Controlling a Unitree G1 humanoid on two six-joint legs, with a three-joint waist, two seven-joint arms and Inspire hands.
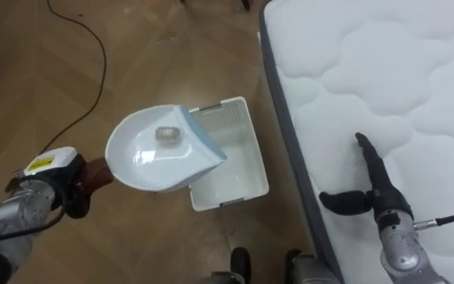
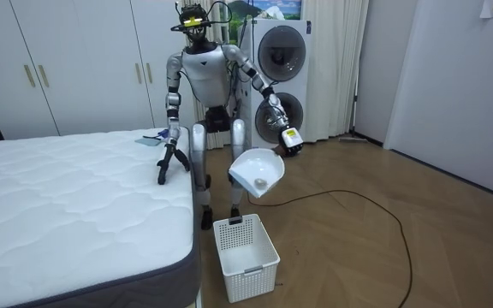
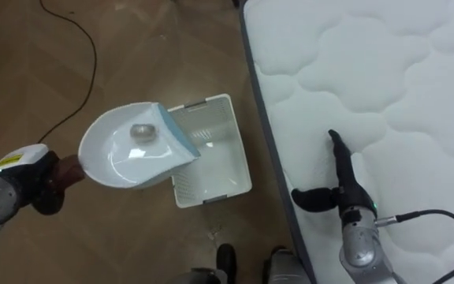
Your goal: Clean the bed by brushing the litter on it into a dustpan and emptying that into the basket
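Left hand [image 1: 50, 185]: curled round the handle of the dustpan [image 1: 144, 154], which it holds in the air.
Dustpan axis: runs from the hand out to the lip, which hangs over the basket [image 1: 239, 170] beyond the hand, on the bed side.
Dustpan load: one small lump [image 1: 168, 136] near the lip.
Basket: on the floor; looks empty where visible.
Right hand [image 1: 378, 196]: fingers straight, resting on the bed [image 1: 385, 71], holding nothing.

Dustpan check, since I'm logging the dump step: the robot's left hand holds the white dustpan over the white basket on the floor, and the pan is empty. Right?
Not quite: the dustpan is not empty. The left eye view shows a small pale lump lying in it. The rest stands: the left hand holds it by the handle over the basket.
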